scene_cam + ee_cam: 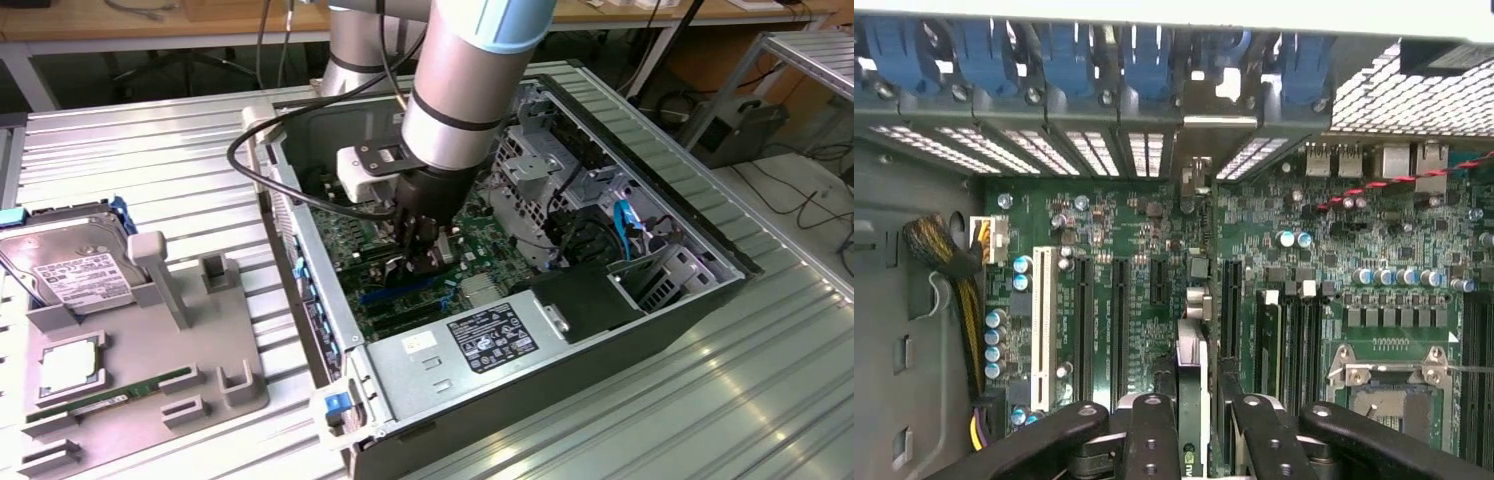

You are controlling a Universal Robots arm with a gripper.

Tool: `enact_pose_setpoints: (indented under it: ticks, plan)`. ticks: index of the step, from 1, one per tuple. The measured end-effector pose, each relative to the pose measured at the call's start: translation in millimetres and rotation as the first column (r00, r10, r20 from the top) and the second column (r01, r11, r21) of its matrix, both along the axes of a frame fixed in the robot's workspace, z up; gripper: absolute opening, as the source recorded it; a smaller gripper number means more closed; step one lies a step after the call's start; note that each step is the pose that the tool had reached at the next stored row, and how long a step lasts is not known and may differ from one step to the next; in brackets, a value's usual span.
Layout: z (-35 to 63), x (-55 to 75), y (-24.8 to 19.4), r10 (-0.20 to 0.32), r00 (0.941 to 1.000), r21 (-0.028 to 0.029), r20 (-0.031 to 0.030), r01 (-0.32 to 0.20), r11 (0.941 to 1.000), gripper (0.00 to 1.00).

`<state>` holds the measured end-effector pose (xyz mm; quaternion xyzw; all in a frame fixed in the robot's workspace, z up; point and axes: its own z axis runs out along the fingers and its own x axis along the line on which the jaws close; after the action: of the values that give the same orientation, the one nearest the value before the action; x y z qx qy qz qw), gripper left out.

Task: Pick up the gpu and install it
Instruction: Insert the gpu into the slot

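The gpu (1193,345) shows edge-on in the wrist view as a thin upright card between my gripper's (1206,412) two black fingers (1152,430). The gripper is shut on it. The card's pale metal bracket end (1198,175) reaches the rear slot openings of the case. It stands in line with a black expansion slot on the green motherboard (1124,235). In the exterior view my gripper (418,262) reaches straight down into the open computer case (315,270), low over the motherboard. There the arm hides the card.
A white slot (1041,325), a yellow-black cable bundle (949,270) and the processor socket (1389,370) flank the card. Blue clips (1064,50) line the rear wall. Outside the case, a grey fixture plate (147,370) carries a hard drive (74,265) and a green memory stick (114,395).
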<state>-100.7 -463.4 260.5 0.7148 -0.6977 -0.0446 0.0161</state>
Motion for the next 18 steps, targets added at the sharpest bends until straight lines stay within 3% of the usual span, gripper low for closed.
enact_pose_setpoints:
  ticks: [1,3,18]
  plan:
    - [0.2,0.1,-0.1,0.000,1.0000,-0.0001,-0.0066,0.000,1.0000,0.26]
    - [0.5,0.2,0.0,0.000,0.9999,-0.0007,-0.0100,0.000,1.0000,0.26]
    - [-0.7,2.3,0.0,-0.048,0.9988,-0.0020,-0.0105,0.048,0.9988,0.26]
